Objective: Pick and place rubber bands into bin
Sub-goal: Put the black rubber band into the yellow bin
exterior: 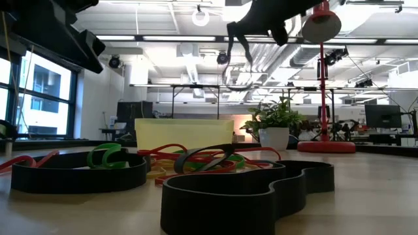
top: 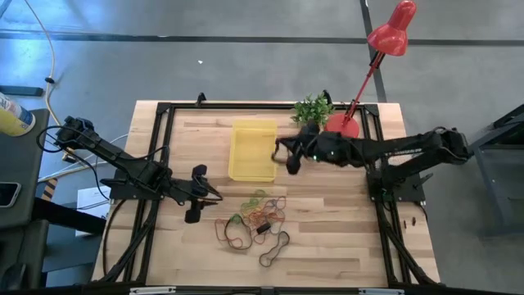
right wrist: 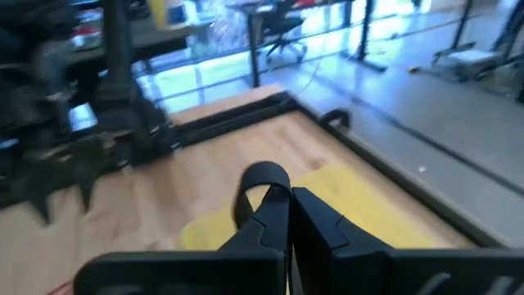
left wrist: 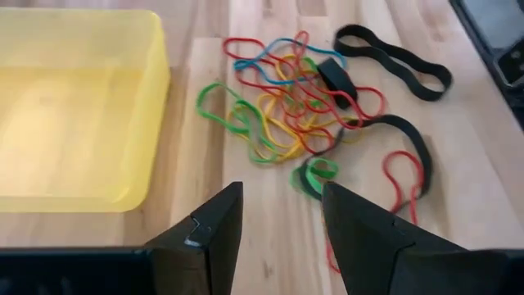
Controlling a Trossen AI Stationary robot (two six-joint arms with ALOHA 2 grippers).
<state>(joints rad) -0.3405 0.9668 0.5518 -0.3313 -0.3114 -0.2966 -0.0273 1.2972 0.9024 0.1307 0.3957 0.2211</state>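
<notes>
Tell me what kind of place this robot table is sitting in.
Most likely a robotics lab in an open-plan office or workshop. Beyond the wooden table there are desks with monitors, exposed ceiling ducts and a bare concrete floor.

My right gripper [top: 282,152] pinches a black rubber band [top: 292,161] just past the yellow bin [top: 253,150]. My left gripper [top: 214,193], fingers apart, sits just beside the rubber bands [top: 255,216].

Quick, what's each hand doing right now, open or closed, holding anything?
Left hand: open, empty, near the band pile.
Right hand: closed on a black band, by the bin.
</notes>
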